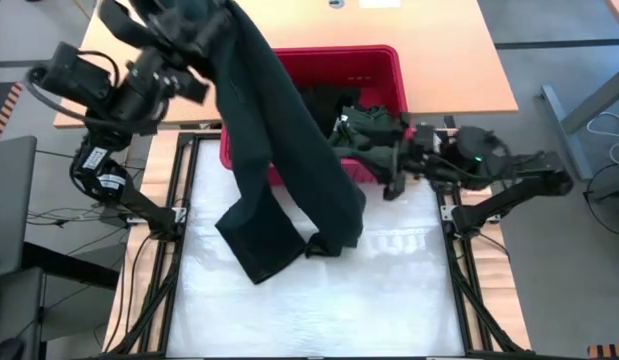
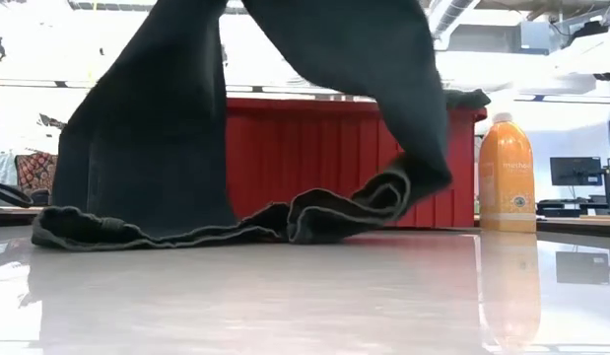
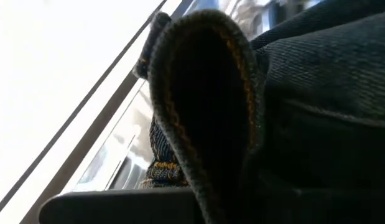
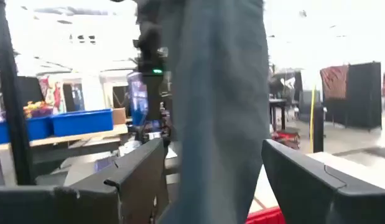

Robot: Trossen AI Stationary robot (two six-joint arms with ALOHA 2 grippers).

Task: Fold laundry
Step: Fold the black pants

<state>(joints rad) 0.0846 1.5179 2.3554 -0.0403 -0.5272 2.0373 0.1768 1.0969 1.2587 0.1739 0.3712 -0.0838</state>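
Clearly the step in hand is getting one garment out of the pile and onto the work surface. The left gripper (image 1: 179,45), high up at about ten o'clock over the table, is clamped tight on the waistband end of a pair of dark jeans (image 1: 279,150); its wrist view is filled with denim and orange seam stitching. The jeans hang down in a long drape, and their lower ends already lie bunched on the white table (image 1: 389,300) near its centre, in front of the red basket (image 1: 384,60).

The right gripper (image 1: 394,180) sits high at about two o'clock, by the basket's near right corner, with its jaws spread wide and nothing between them. Its wrist view looks straight at the hanging denim.

My read is that the next move calls for the right gripper to take a second hold on the hanging cloth, perhaps a leg or the far side of the waistband, so the two arms can stretch the jeans out and lay them flat before any fold.

Inside the basket, at twelve o'clock, more laundry remains: a dark green garment (image 1: 374,125) heaped against the right wall, with black cloth beside it. An orange bottle (image 2: 508,173) stands on the table just right of the basket.
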